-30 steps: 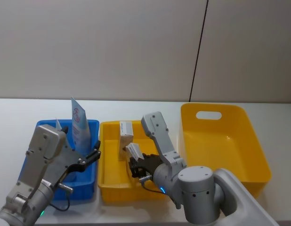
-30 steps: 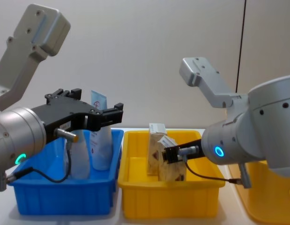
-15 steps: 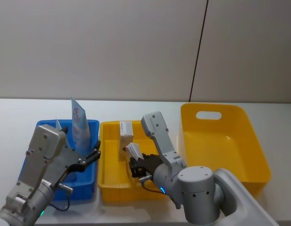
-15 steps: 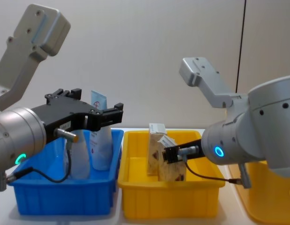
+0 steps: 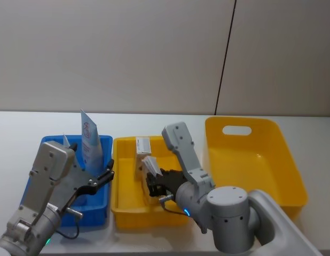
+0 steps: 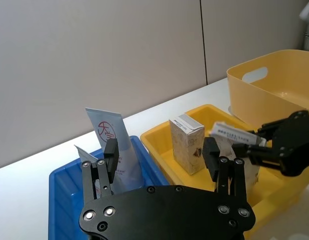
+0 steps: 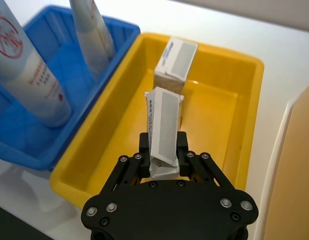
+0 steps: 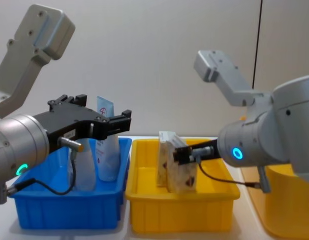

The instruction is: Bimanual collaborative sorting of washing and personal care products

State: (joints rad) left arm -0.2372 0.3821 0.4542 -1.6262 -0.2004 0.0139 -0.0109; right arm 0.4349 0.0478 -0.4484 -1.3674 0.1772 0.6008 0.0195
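White tabletop (image 5: 15, 128): the right gripper (image 7: 163, 150), clamped on a cream carton (image 7: 163, 122) over the yellow tray's (image 5: 119, 205) middle, appears mid-lift, so next it should raise and carry it toward the large yellow bin; the left gripper (image 6: 160, 150) hovers open above the blue tray (image 5: 47, 141).

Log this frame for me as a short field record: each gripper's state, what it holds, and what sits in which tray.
left gripper: fingers open, holding nothing, over the blue tray
right gripper: fingers shut on a cream carton, inside the small yellow tray
second carton: standing upright in the same tray, close to the held one
blue tray contents: a pale-blue tube and a second tube, both standing
large yellow bin: on the robot's right, beside the small tray
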